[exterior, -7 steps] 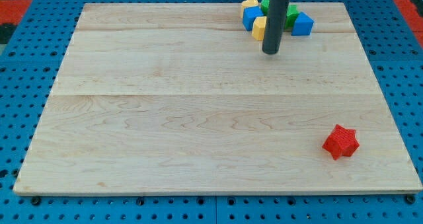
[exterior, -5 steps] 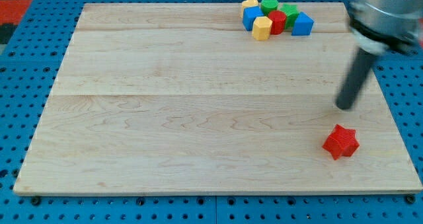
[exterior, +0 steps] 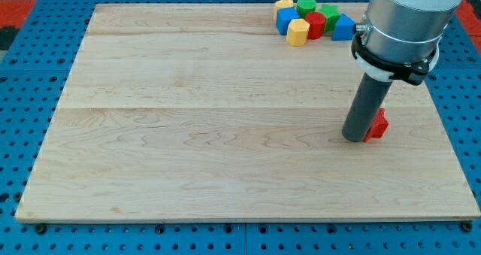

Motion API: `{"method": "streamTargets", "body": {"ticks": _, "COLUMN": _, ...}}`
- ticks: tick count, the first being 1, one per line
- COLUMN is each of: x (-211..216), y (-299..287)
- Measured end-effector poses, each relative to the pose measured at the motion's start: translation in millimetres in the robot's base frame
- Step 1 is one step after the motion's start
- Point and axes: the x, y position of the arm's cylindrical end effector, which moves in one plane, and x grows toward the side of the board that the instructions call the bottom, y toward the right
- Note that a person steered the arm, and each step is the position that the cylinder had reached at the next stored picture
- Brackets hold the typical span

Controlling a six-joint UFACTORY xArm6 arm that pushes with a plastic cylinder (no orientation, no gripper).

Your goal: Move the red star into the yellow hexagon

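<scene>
The red star (exterior: 378,125) lies at the right of the wooden board (exterior: 188,135), partly hidden behind my rod. My tip (exterior: 354,138) rests on the board touching the star's left side. The yellow hexagon (exterior: 297,32) sits in a cluster of blocks at the view's top, well above and left of the star.
The cluster at the top holds a yellow heart-like block (exterior: 284,2), a blue block (exterior: 285,19), a green cylinder (exterior: 306,4), a red block (exterior: 315,24), a green block (exterior: 329,16) and a blue block (exterior: 343,28). A blue pegboard (exterior: 30,74) surrounds the board.
My tip swung from beside the top cluster to the right, then down to the star. The red star has moved up and slightly left from near the lower right.
</scene>
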Motion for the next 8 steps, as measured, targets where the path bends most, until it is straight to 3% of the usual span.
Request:
{"method": "streamTargets", "body": {"ticks": 2, "x": 17, "y": -52}}
{"method": "streamTargets", "body": {"ticks": 3, "x": 69, "y": -45}}
{"method": "streamTargets", "body": {"ticks": 6, "x": 6, "y": 32}}
{"method": "streamTargets", "body": {"ticks": 8, "x": -86, "y": 30}}
